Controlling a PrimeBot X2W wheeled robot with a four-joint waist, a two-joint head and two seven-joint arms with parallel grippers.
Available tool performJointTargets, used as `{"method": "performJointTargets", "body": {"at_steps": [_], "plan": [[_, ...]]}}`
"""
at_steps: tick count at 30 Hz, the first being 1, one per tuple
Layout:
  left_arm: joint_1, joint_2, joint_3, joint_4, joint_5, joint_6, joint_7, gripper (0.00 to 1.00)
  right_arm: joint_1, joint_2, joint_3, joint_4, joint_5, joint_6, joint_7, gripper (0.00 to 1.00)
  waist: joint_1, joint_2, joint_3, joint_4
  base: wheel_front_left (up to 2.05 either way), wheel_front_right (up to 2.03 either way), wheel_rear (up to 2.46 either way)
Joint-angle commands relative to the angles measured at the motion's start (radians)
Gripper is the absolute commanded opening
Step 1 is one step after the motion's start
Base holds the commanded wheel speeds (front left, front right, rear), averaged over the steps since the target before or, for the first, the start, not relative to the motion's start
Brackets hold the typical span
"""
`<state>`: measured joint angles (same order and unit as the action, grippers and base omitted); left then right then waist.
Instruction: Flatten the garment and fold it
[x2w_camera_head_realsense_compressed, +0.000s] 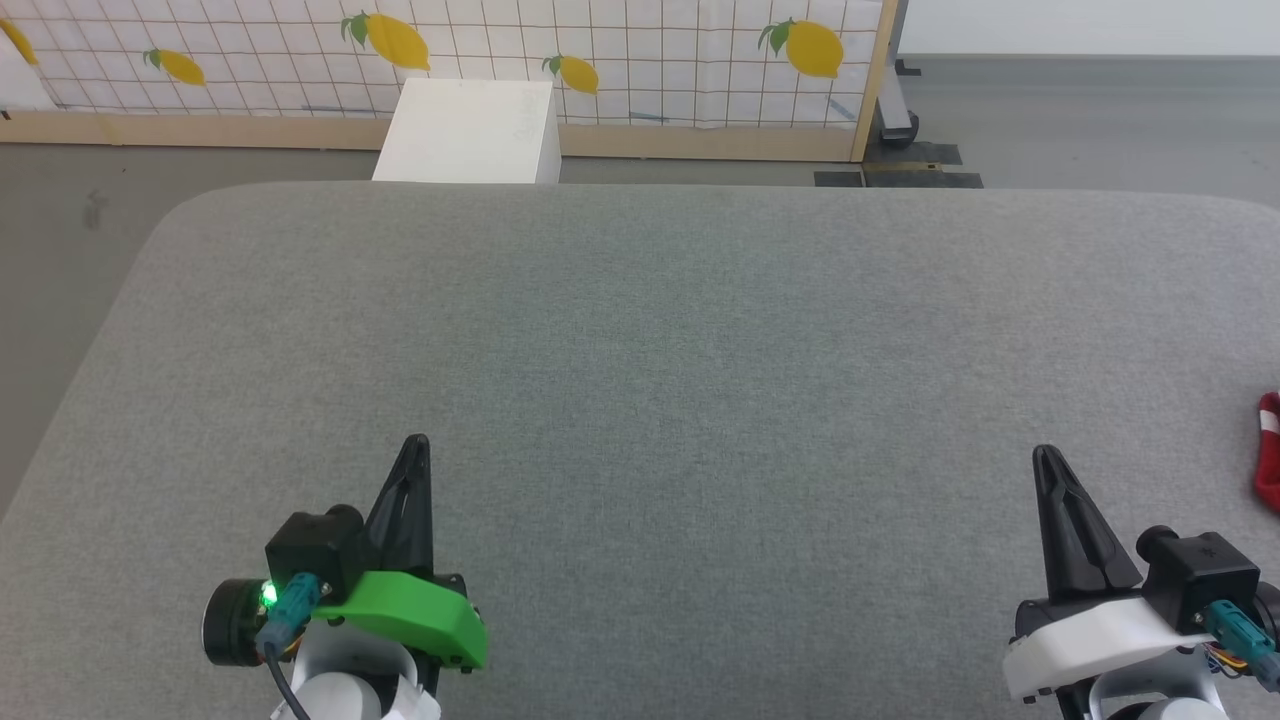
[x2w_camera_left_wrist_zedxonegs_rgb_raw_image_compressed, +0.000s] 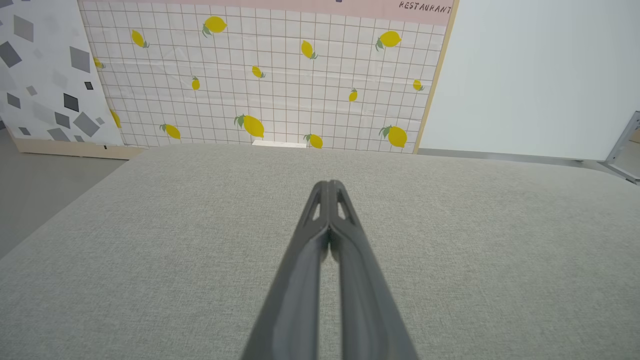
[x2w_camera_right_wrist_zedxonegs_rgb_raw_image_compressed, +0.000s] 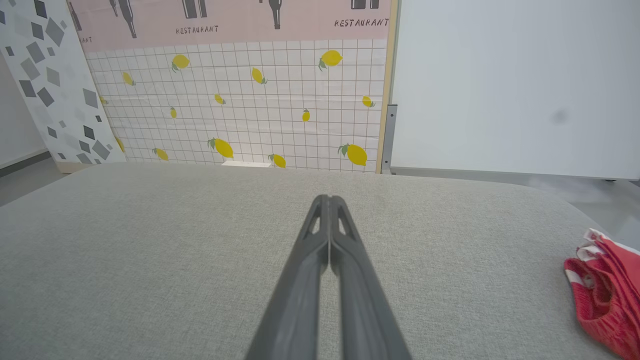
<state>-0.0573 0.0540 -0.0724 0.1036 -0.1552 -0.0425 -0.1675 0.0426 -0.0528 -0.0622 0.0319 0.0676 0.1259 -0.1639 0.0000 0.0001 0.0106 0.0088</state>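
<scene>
The bright red garment (x2w_camera_right_wrist_zedxonegs_rgb_raw_image_compressed: 605, 290) with white stripes lies bunched at the right edge of the grey table, cut off by the frame; a sliver of the garment (x2w_camera_head_realsense_compressed: 1268, 450) shows at the head view's far right. My right gripper (x2w_camera_head_realsense_compressed: 1046, 455) is shut and empty at the lower right, well to the left of the garment. In its own wrist view the right gripper (x2w_camera_right_wrist_zedxonegs_rgb_raw_image_compressed: 329, 200) has its fingertips pressed together over bare table. My left gripper (x2w_camera_head_realsense_compressed: 418, 443) is shut and empty at the lower left, and the left gripper (x2w_camera_left_wrist_zedxonegs_rgb_raw_image_compressed: 329, 185) points across the bare table.
The grey fabric-covered table (x2w_camera_head_realsense_compressed: 640, 330) has rounded far corners. Beyond its far edge stand a white box (x2w_camera_head_realsense_compressed: 470, 130) and a lemon-patterned panel (x2w_camera_head_realsense_compressed: 450, 50). Grey floor (x2w_camera_head_realsense_compressed: 60, 230) lies to the left of the table.
</scene>
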Motion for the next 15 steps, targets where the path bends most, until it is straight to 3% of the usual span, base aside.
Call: {"method": "performJointTargets", "body": {"at_steps": [1,15], "plan": [[0.020,-0.001,0.006,-0.008,0.013,0.006,0.009,0.00,-0.011,0.001,0.004,-0.006,-0.009,0.002,0.006,0.00,0.0000,-0.0001,0.000,0.000,0.00,0.00,0.00],[0.026,-0.002,0.018,-0.025,0.038,0.012,0.037,0.00,-0.017,0.001,0.015,-0.010,-0.019,0.002,0.034,0.00,0.0000,-0.0001,-0.002,-0.002,0.00,0.00,0.00]]}}
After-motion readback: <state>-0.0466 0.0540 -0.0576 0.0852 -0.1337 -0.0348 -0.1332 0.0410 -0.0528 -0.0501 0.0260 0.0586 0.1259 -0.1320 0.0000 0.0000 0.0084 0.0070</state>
